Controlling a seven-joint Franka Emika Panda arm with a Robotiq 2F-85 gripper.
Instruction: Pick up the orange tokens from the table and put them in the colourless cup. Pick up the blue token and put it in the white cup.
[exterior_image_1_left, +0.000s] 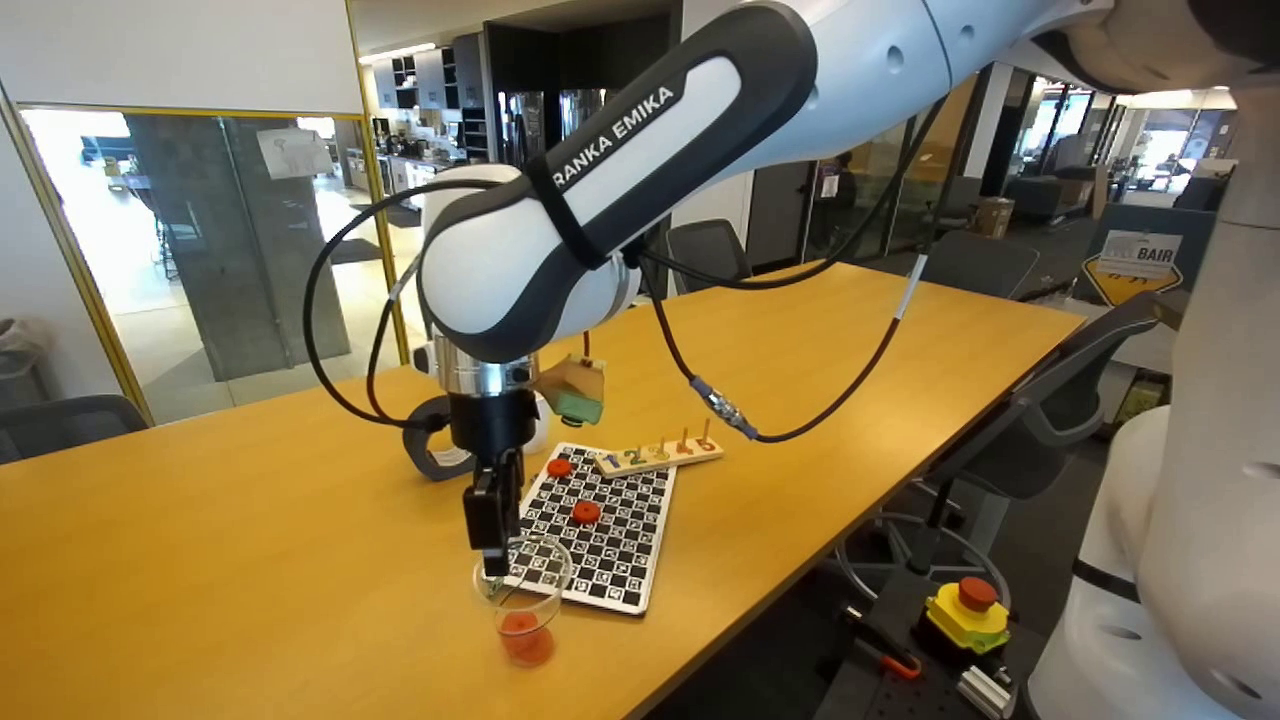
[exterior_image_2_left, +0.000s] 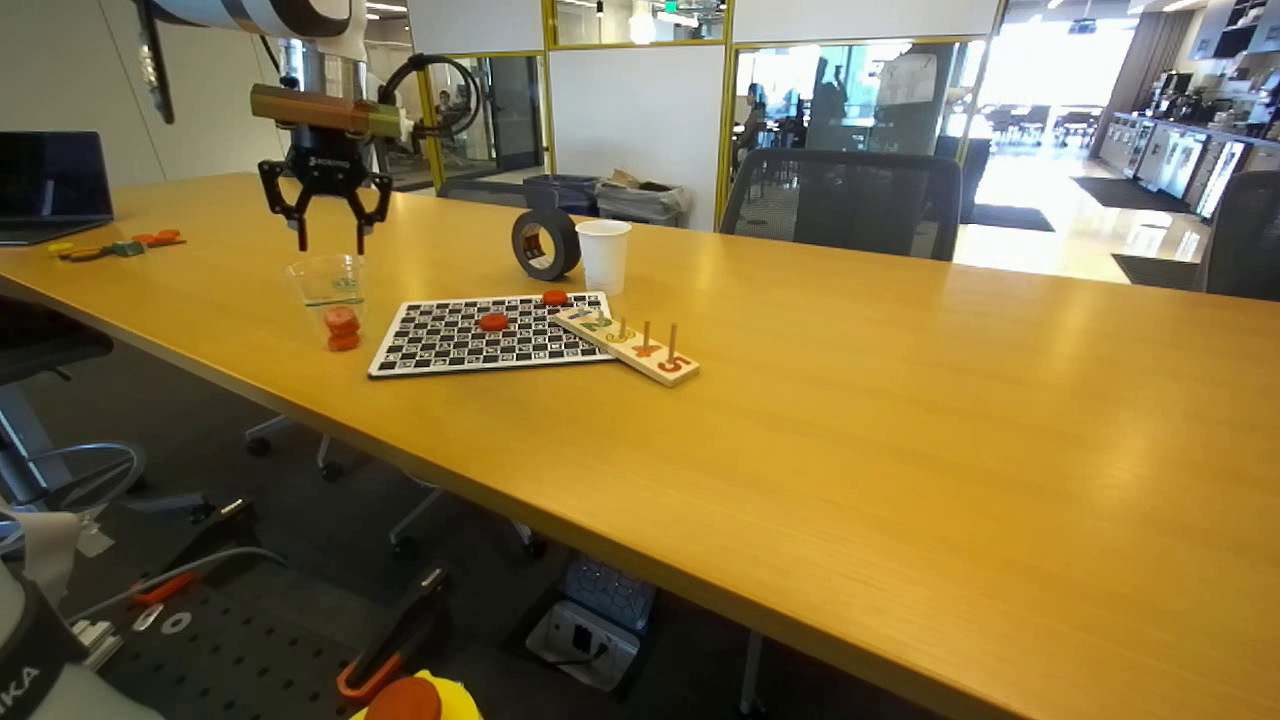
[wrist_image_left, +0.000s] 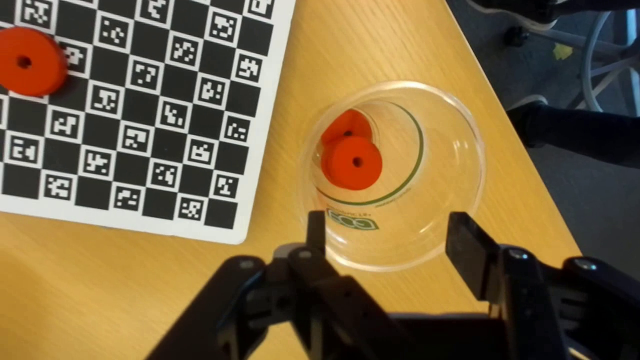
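Plainly, the black pincer (exterior_image_2_left: 332, 247) gapes empty above the clear plastic cup (exterior_image_2_left: 325, 288), the nearest uncupped red-orange disc (exterior_image_2_left: 493, 322) lower, off sideways.

Both exterior views are bright, the light behind the glass partition (exterior_image_1_left: 100, 220) burning out to white; the hallway floor (exterior_image_2_left: 1040, 170) gleams with reflections; pale glare streaks the glossy wooden tabletop (exterior_image_2_left: 950, 430); the dark carpet (exterior_image_2_left: 700, 640) underneath falls into dim shadow; in the wrist view the black-and-white marker checkerboard (wrist_image_left: 150, 120) reads crisply, small highlights glint on the colourless cup (wrist_image_left: 435, 165), and the close-up Robotiq gripper (wrist_image_left: 387, 240) looks dark and softly out of focus.
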